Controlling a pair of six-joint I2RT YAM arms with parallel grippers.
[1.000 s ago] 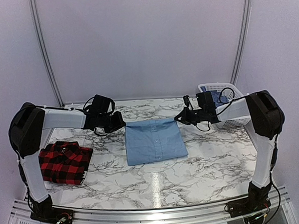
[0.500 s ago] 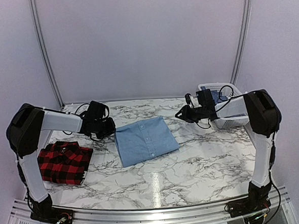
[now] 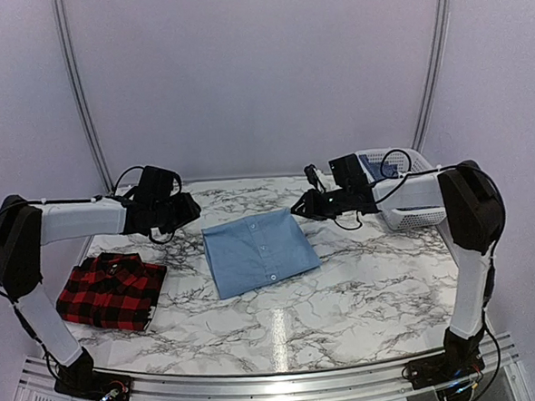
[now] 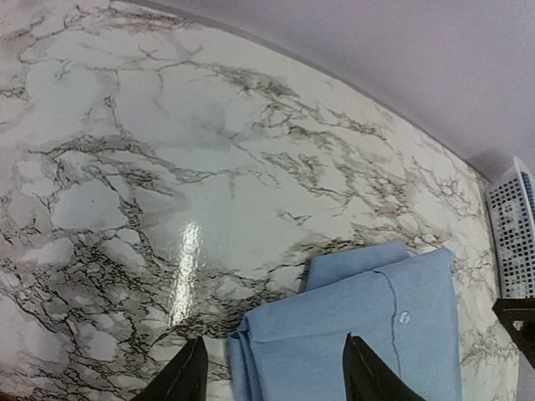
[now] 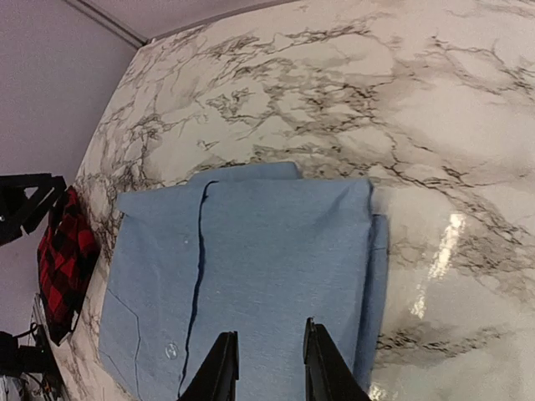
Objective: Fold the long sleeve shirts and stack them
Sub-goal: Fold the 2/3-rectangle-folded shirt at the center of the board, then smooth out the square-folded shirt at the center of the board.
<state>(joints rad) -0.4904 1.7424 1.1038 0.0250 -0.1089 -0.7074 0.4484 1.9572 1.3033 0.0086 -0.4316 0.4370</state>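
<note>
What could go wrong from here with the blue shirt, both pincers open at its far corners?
1. The blue shirt lies skewed to the table edge. Carried as it lies, it may land crooked on the plaid shirt.
2. Both wrist views show under-layers poking out past its folded edges. A corner lift by the left pincer and right pincer may catch only some layers and undo the fold.

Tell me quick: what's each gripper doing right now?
Left gripper: open, empty, by a corner of the light blue shirt.
Right gripper: open with a narrower gap, gripping nothing, over the same shirt.
</note>
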